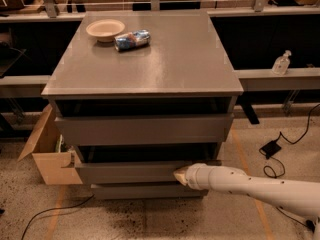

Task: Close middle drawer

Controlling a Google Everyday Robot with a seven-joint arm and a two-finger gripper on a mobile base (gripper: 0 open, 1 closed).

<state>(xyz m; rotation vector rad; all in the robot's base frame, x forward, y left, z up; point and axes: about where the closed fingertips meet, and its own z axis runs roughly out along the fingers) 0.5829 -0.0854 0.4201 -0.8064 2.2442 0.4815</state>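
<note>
Gripper (180, 175), on the white arm reaching in low from the right, touches the middle drawer (125, 173) front, right of centre. Fingers look pinched together w/ nothing held. Drawer sits betw. the taller front above and the shorter one below in the grey table (150, 59); the dark gap over it says it's partly out. Best to push straight toward the far side, level. Front is flat, matte, handle-less, so the tapered tip could skate sideways.

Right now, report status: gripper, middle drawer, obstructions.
Gripper at middle drawer front, right side. Drawer partly open. Nothing seen blocking it.
</note>
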